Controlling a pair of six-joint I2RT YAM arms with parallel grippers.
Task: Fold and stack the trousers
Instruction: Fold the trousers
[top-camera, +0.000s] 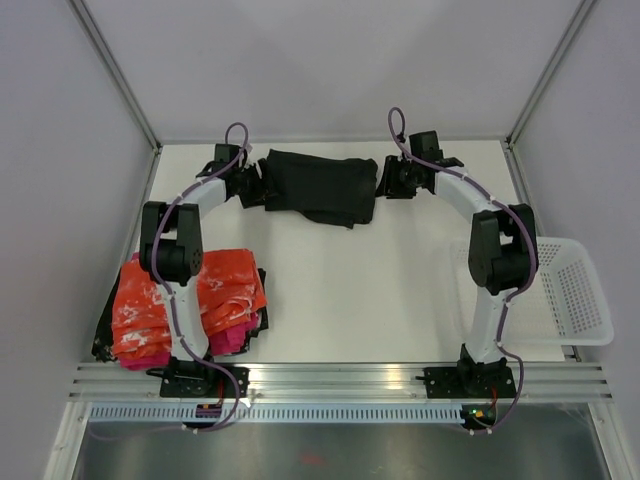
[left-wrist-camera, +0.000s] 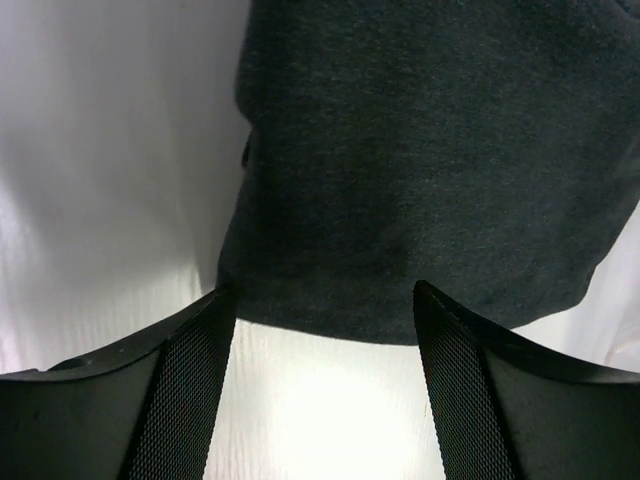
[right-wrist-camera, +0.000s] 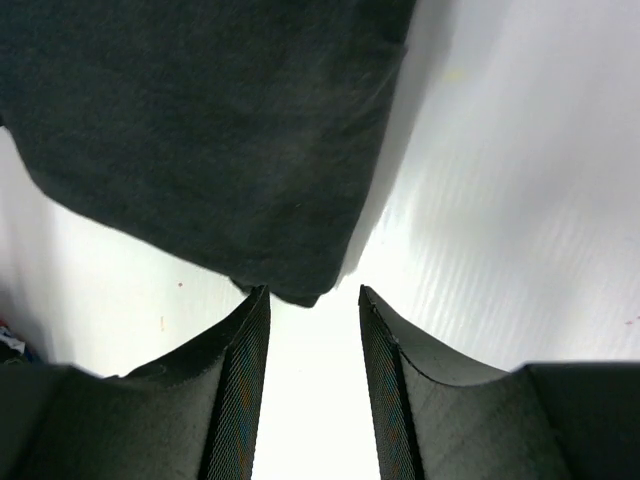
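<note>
The black trousers (top-camera: 318, 186) lie folded into a compact rectangle at the far middle of the white table (top-camera: 370, 290). My left gripper (top-camera: 253, 186) is at their left edge, open and empty; in the left wrist view the dark fabric (left-wrist-camera: 430, 150) lies just beyond my fingertips (left-wrist-camera: 200, 340), with bare table between them. My right gripper (top-camera: 385, 182) is at their right edge, open and empty; in the right wrist view a corner of the fabric (right-wrist-camera: 220, 130) ends right at my fingertips (right-wrist-camera: 250, 330) without being pinched.
An orange-and-white mottled garment (top-camera: 170, 295) lies on a magenta-pink one (top-camera: 238, 335) at the near left, over some black fabric (top-camera: 105, 335). A white mesh basket (top-camera: 570, 295) stands on the near right of the table, overhanging its right edge. Grey walls close in the far side.
</note>
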